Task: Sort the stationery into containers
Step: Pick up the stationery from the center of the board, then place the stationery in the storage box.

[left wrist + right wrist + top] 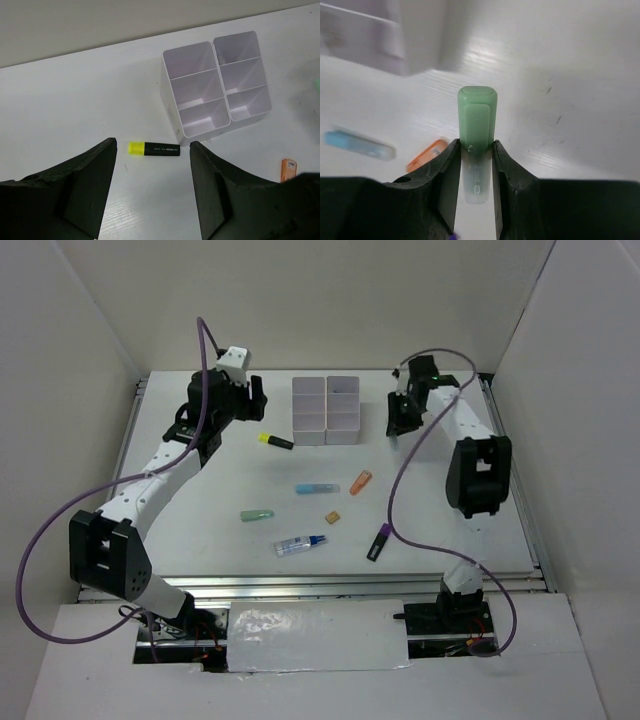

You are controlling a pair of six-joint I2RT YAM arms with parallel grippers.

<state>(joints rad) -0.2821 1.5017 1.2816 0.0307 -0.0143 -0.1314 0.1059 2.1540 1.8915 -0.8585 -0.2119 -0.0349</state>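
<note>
White tabletop [220, 540], plain white walls [350, 300], shiny sheet [315, 635] at near edge

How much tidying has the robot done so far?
Nothing clearly sits in the bins yet. The right gripper holds one green marker near them. Left on the table: a second green marker, yellow-black, blue, orange and purple ones, a tube and a tan block. The left gripper is open near the yellow-black one.
</note>
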